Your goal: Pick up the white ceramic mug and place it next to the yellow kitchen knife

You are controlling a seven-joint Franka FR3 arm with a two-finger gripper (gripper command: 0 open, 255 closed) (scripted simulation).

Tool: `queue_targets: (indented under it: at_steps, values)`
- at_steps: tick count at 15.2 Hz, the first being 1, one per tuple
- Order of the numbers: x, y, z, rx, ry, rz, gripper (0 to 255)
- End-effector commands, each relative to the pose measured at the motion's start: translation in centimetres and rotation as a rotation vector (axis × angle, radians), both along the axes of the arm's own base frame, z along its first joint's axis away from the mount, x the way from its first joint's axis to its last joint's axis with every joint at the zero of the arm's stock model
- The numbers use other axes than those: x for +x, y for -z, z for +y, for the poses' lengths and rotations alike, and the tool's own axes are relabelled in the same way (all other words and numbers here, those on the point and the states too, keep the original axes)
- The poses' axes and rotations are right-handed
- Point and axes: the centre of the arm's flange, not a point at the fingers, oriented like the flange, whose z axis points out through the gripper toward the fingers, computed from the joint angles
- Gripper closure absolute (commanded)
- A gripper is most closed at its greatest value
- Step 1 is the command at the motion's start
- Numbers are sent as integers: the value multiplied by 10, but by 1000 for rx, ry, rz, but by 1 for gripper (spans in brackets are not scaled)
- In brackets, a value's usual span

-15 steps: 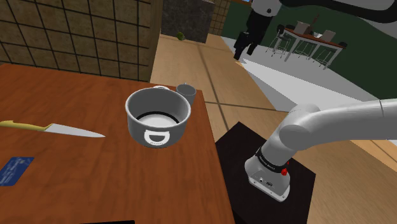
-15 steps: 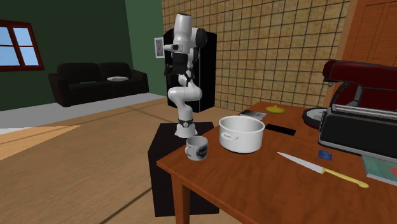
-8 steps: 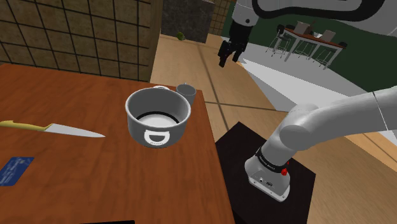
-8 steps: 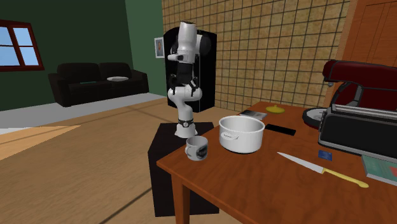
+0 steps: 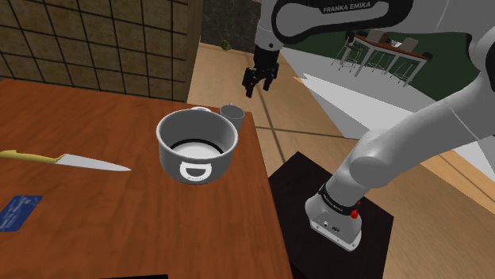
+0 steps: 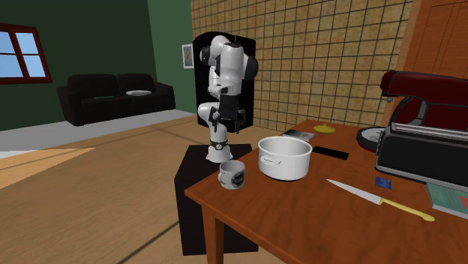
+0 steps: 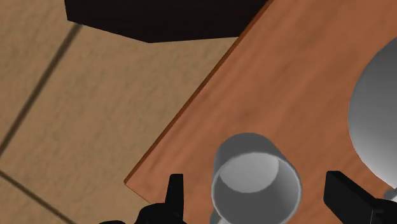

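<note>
1 pale mug (image 5: 232, 115) stands at the table's (image 5: 119, 230) corner, just beside 1 grey pot (image 5: 197, 143). 1 yellow-handled knife (image 5: 63, 159) lies well apart from it, beyond the pot. 1 gripper (image 5: 258, 83) hovers above the mug, fingers spread wide. The second exterior view gives 1 black sofa (image 6: 112, 94) and the mug's dark print.

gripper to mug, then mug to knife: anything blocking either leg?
Gripper to mug: nothing visible. The open gripper hangs above the mug, with only air between them. Mug to knife: the grey pot sits right beside the mug, roughly on the straight line to the knife. Probably carry the mug over or around it.
</note>
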Motion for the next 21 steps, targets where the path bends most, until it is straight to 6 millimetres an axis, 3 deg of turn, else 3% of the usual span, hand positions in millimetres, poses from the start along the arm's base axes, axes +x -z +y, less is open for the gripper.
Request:
queue_targets:
  at_steps: [1,10,18,21]
  values:
    - [18,20,11,7,-5,15,0]
    - [87,107,62,35,-26,80,0]
    - [86,150,62,37,-27,83,0]
    - [86,150,62,37,-27,83,0]
